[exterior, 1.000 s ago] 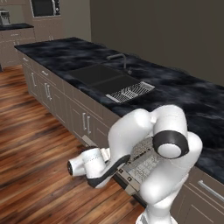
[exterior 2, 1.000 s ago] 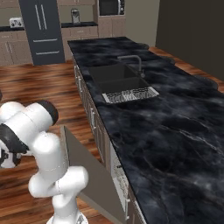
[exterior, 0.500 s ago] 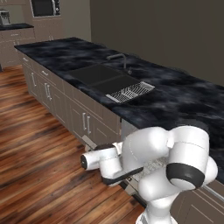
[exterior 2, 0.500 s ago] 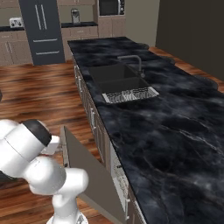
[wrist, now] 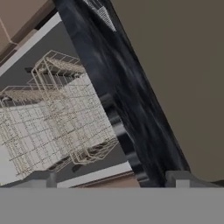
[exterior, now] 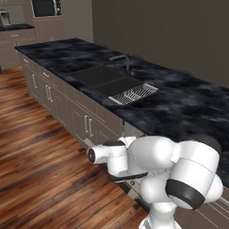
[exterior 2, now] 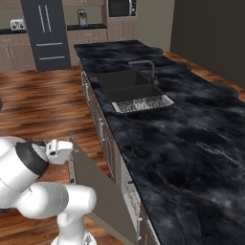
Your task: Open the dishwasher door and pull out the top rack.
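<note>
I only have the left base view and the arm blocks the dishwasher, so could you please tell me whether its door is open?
Observer: Yes. In the right base view the dishwasher door leans outward, partly open, beside the arm.
Operator: Thank you. Can you see inside?
Observer: The hand view looks into the opening at beige wire racks; I cannot tell which is the top one.
Operator: And the claw, please?
Observer: The claw is open, tips wide apart, holding nothing.
</note>
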